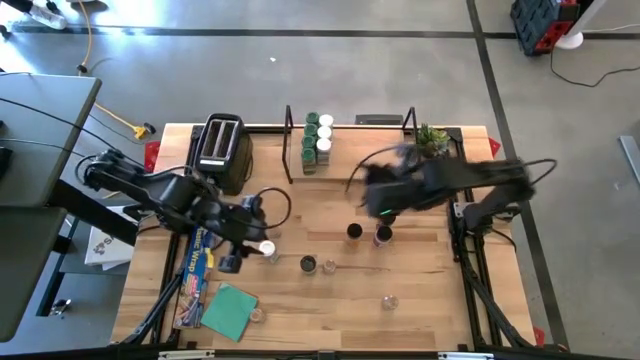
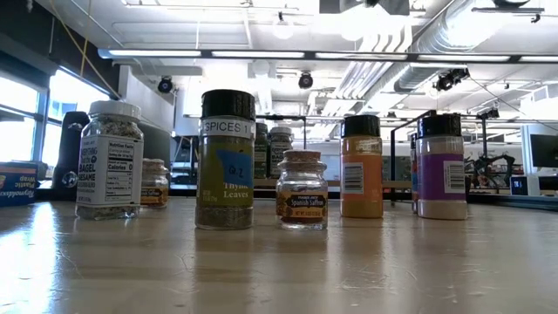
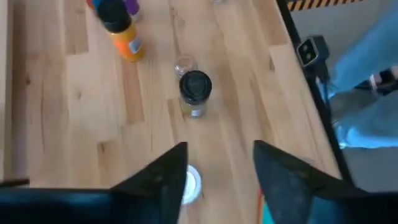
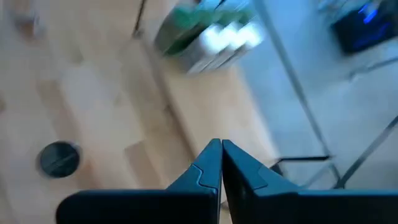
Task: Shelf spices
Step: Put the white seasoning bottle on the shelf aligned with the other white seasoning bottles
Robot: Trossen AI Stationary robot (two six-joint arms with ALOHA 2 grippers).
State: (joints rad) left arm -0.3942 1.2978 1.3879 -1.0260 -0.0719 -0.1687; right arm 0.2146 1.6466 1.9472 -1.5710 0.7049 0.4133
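The shelf [image 1: 350, 128] stands at the table's far edge with several green- and white-topped jars [image 1: 318, 140] on its left part. More jars stand loose on the table: a white-topped one [image 1: 267, 248], a black-topped one [image 1: 308, 263], a small clear one [image 1: 329, 266], and three dark-topped ones [image 1: 354, 231] [image 1: 383, 234]. My left gripper [image 3: 217, 168] hangs open over the white-topped jar [image 3: 191, 183], whose top shows beside one finger. My right gripper [image 4: 221, 158] is shut and empty. It hangs blurred above the table [image 1: 372, 185] between the shelf and the dark-topped jars. My left gripper stands open over the white-topped jar [image 3: 193, 180], which is close to the inner side of one finger [image 3: 165, 177]. I cannot tell whether that finger touches it.
A black-and-silver toaster [image 1: 220, 148] stands at the far left and a potted plant [image 1: 432, 138] at the far right. A plastic-wrap box [image 1: 197, 272] and a green pad [image 1: 228, 310] lie near left. Two more small jars [image 1: 388, 301] [image 1: 258, 314] stand near the front edge.
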